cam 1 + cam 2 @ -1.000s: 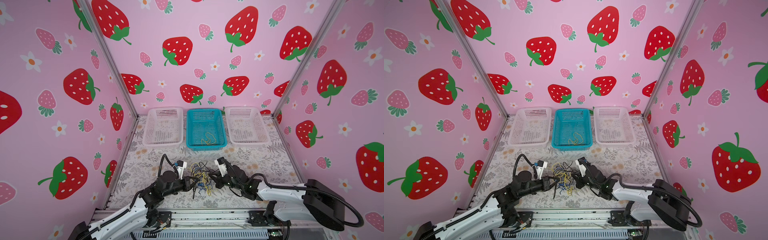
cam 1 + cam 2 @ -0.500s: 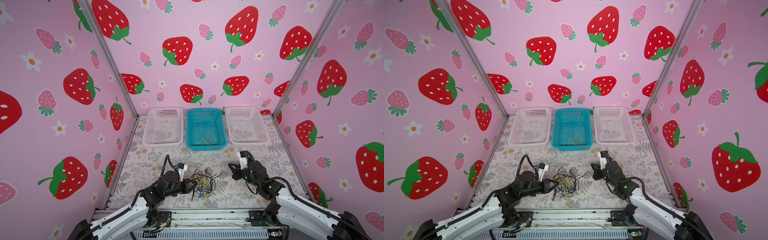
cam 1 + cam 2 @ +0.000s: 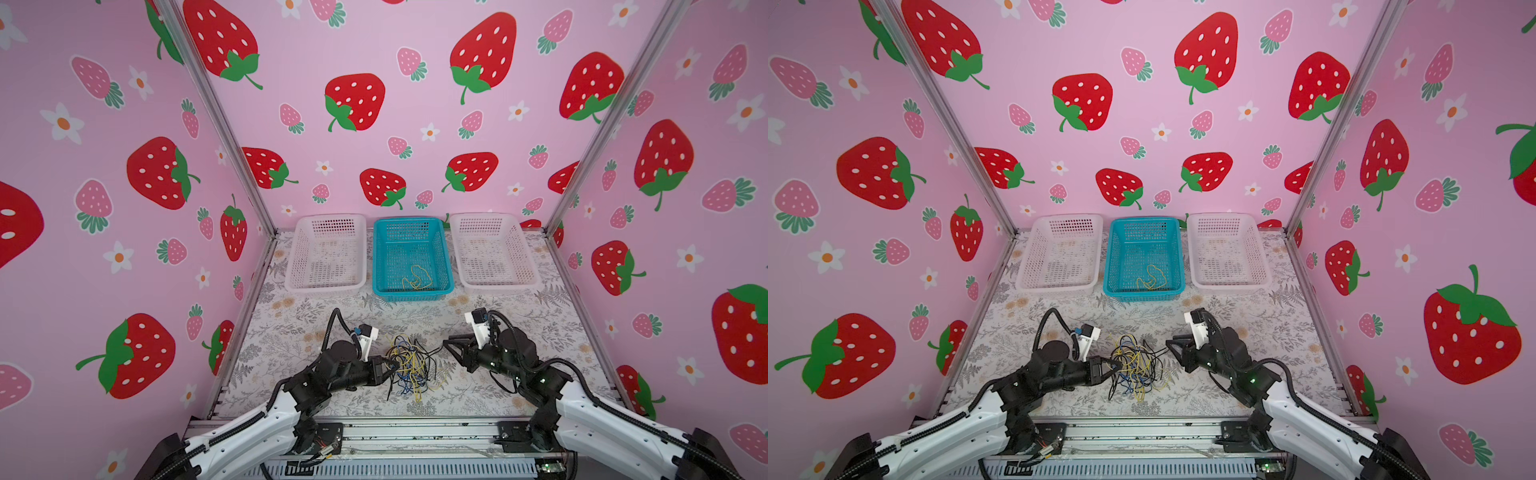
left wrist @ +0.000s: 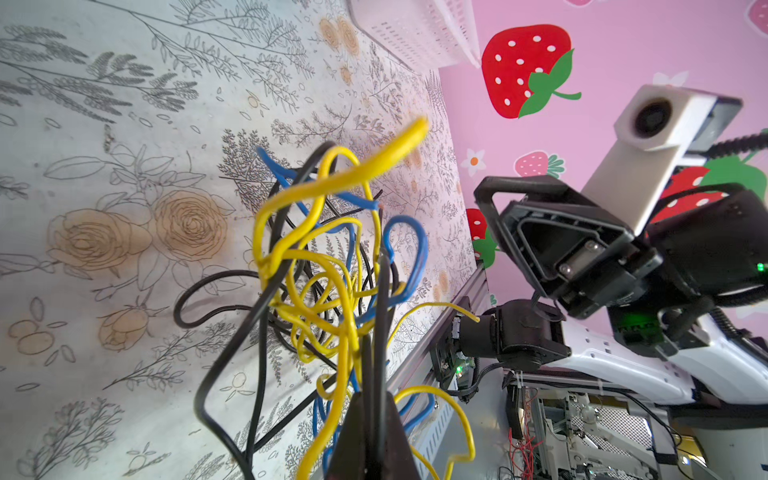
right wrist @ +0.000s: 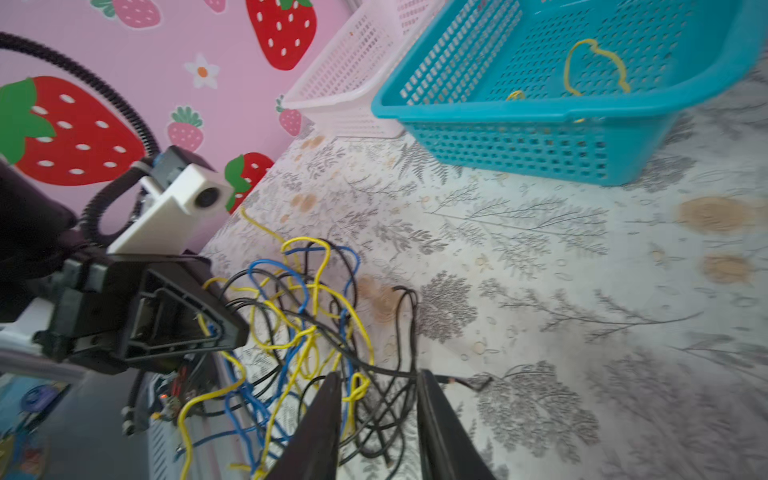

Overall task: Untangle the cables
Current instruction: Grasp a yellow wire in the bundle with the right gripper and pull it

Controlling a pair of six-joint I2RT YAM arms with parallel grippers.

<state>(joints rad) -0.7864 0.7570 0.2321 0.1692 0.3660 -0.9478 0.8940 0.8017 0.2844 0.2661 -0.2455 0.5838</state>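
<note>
In both top views you have one tangle of thin black, yellow and blue cables [image 3: 409, 365] [image 3: 1133, 365] on the floral worktop [image 3: 291, 324], near its front edge and between two end effectors. The left end effector [image 3: 392, 365] bites the tangle's left edge. The right end effector [image 3: 451, 351] sits just right of it, jaws parted.

Three baskets line the far edge:
- a white perforated plastic basket [image 3: 326, 287] on the left
- a blue perforated plastic basket [image 3: 411, 296] in the middle, holding one loose yellow cable [image 3: 417, 278]
- a second white basket [image 3: 498, 286] on the right

In the left wrist view, your left end effector [image 4: 371, 415] is closed, with black strands pinched between its jaws.

In the right wrist view, your right end effector [image 5: 378, 374] is open, with strands lying in the gap. You cannot count the strands in the tangle.
</note>
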